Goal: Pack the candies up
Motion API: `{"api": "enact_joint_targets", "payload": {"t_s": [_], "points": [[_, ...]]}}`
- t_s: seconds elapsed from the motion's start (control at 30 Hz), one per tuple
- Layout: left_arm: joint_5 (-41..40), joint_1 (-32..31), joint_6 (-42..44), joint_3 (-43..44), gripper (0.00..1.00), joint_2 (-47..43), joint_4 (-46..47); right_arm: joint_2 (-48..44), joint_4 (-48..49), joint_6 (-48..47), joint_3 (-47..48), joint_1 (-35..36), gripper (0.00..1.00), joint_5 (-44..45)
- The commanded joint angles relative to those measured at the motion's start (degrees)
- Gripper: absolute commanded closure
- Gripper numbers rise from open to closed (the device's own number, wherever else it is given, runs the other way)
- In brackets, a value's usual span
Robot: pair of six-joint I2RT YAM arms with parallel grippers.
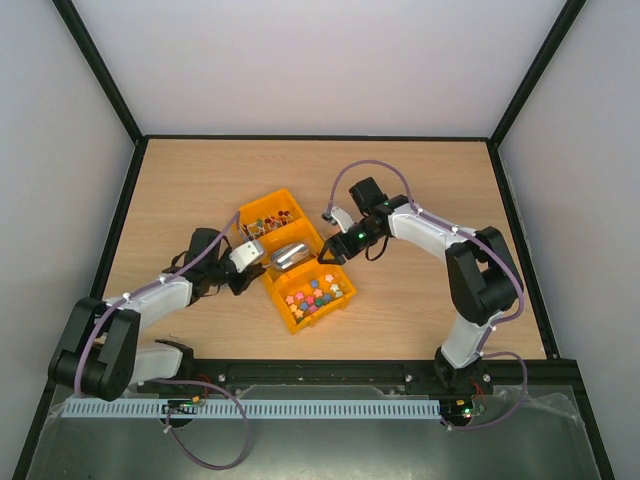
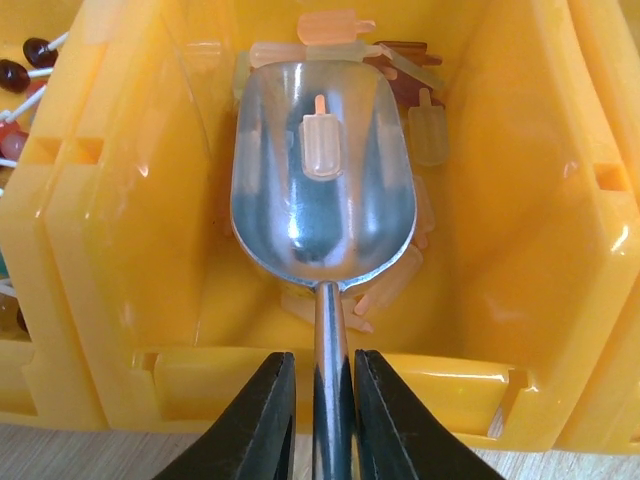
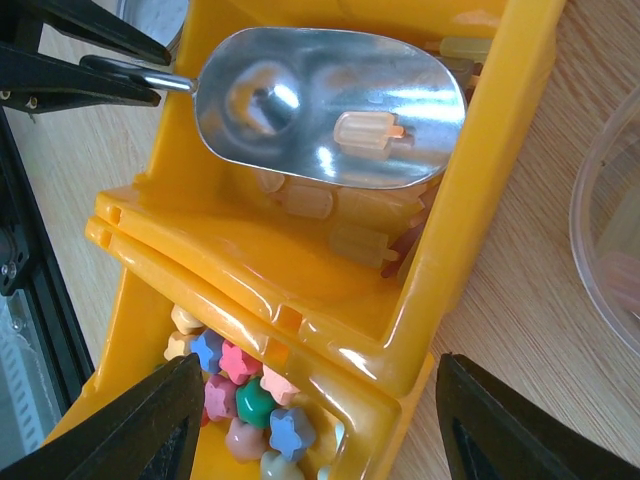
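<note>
One popsicle-shaped candy [image 2: 321,143] lies in the bowl of the metal scoop [image 2: 322,215], over more candies [image 2: 428,135] in the middle orange bin [image 2: 520,230]. The scoop's handle runs straight back into the left fingers [image 2: 268,425], pinched on it (that arm is nearer). The right fingers [image 3: 140,430] hang wide above the star-sweets bin [image 3: 130,300].

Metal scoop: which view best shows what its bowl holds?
Left wrist: it looks straight into the scoop, one popsicle-shaped candy inside, left gripper flanking the handle. Right wrist shows the same bowl slantwise, with glare; top external gives only a small silver shape.
</note>
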Motion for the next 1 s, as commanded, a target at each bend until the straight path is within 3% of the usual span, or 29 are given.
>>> {"api": "enact_joint_targets", "payload": {"t_s": [0.0, 0.17, 0.53, 0.97], "points": [[1.3, 0.4, 0.0, 0.4, 0.84, 1.4, 1.7, 1.2, -2.7, -0.3, 1.8, 0.4, 0.35, -0.7], [1.2, 0.4, 0.3, 1.3, 0.98, 0.4, -0.2, 1.4, -2.6, -0.2, 2.2, 0.4, 0.35, -0.6], [-5.0, 0.4, 7.5, 13.0, 0.98, -8.2, -27.1, -0.3, -0.8, 1.6, 1.7, 0.3, 0.34, -0.3], [-15.5, 0.1, 15.6, 30.9, 0.98, -3.8, -56.2, -1.4, 0.9, 2.5, -0.1, 0.3, 0.3, 2.4]]}}
